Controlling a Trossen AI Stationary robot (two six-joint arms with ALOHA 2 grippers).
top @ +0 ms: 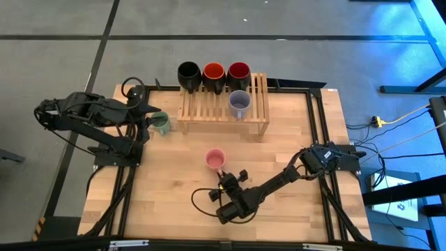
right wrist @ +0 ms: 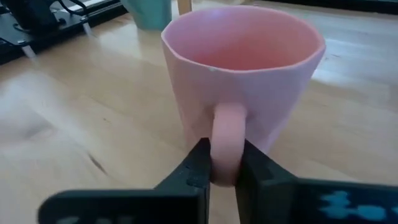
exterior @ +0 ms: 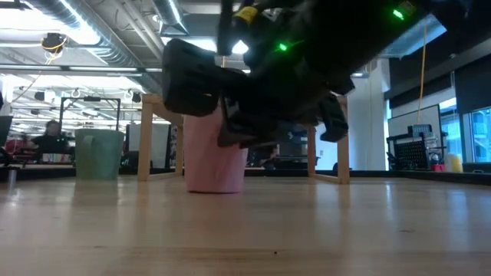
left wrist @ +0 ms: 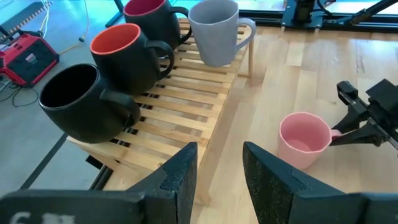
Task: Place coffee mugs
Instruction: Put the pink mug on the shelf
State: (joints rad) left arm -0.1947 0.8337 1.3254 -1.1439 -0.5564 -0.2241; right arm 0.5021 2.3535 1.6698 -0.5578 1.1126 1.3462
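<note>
Pink mug [right wrist: 244,81] upright on table, handle pinched btwn right hand [right wrist: 219,167] fingers, hand clenched.

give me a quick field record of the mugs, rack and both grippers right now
rack: holds black mug, orange-red mug, dark red mug, grey mug
pink mug: upright on table, off rack
green mug: on table left of rack
right gripper: shut on pink mug handle
left gripper: open, holding nothing, high above table
</note>
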